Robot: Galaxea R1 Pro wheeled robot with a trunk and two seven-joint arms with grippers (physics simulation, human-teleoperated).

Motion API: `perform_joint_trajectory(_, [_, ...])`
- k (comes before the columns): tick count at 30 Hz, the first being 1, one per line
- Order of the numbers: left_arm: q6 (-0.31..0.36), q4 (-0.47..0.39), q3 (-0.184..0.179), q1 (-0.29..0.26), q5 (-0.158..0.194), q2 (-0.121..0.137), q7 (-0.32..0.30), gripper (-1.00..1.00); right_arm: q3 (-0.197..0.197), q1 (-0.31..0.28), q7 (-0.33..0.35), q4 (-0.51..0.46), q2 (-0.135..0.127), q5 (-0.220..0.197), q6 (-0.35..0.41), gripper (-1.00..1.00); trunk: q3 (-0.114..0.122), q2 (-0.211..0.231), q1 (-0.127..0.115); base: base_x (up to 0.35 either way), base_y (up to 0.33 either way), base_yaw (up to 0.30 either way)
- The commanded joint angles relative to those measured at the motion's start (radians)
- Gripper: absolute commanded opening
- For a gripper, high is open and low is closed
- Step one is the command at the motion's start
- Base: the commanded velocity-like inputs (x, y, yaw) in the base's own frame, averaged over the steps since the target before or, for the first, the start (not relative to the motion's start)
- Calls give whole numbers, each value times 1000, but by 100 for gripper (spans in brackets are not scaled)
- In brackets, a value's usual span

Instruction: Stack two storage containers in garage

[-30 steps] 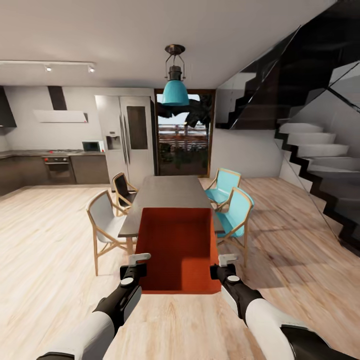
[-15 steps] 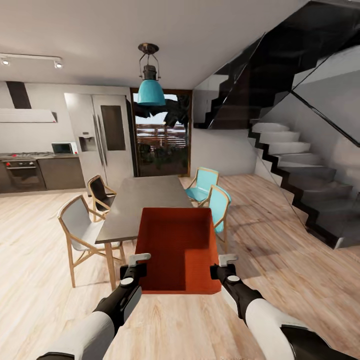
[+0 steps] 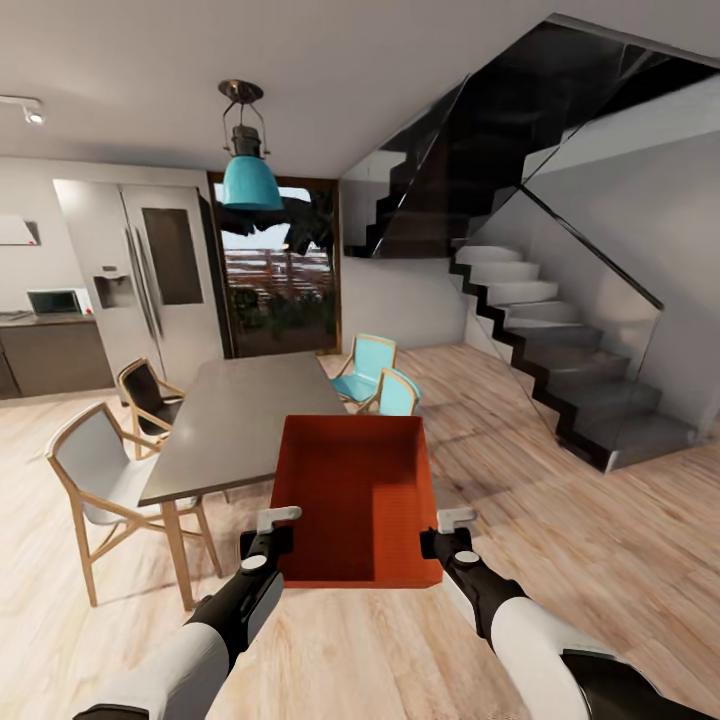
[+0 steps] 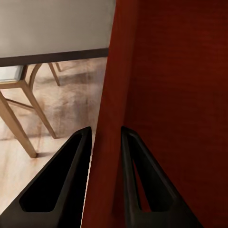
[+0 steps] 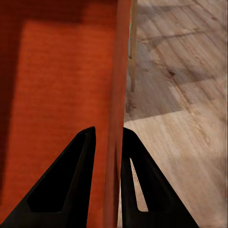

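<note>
The storage container (image 3: pixel 358 500), an orange-red open-topped box, is hanging in the air between the two arms in the head view, in front of the robot's chest and above the light wood plank floor (image 3: pixel 560 540). The left gripper (image 3: pixel 268 530) is pinching its left wall near the closer corner, and the right gripper (image 3: pixel 446 530) is pinching its right wall at the matching spot.

The head view is showing only the tops of the grippers; the wrist views are showing the grip itself. In the left wrist view, the two dark fingers (image 4: pixel 61 185) are straddling the thin red wall, one outside and one inside the box, clenched on it. In the right wrist view, the fingers (image 5: pixel 66 180) are likewise clamping the other wall, with the box's orange inner bottom (image 5: pixel 57 95) on one side and bare planks on the other.

Beyond the box, a long grey dining table (image 3: pixel 240 410) is standing just ahead, with a white-seated wooden chair (image 3: pixel 100 480) and a dark one (image 3: pixel 150 395) on its left and two turquoise chairs (image 3: pixel 375 375) on its right. The left wrist view is catching the table's underside edge (image 4: pixel 52 54) and chair legs. A teal pendant lamp (image 3: pixel 250 180) is hanging above, a steel fridge (image 3: pixel 150 290) is standing at the back left, and a dark staircase (image 3: pixel 560 340) is climbing at the right.
</note>
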Motion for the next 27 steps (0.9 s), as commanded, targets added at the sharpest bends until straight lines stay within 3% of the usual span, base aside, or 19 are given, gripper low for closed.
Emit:
perform_joint_trajectory(1, [-57,-3,1,0,-15,29,20,-100,-42,-1,-1,5,1,3,-4,-100,-2,-2,0,0,0,-283])
perform_joint_trajectory(27, [-57,-3,3,0,-15,29,23,-100,-42,-1,-1,5,2,3,-3,-100,-2,-2,0,0,0,-283])
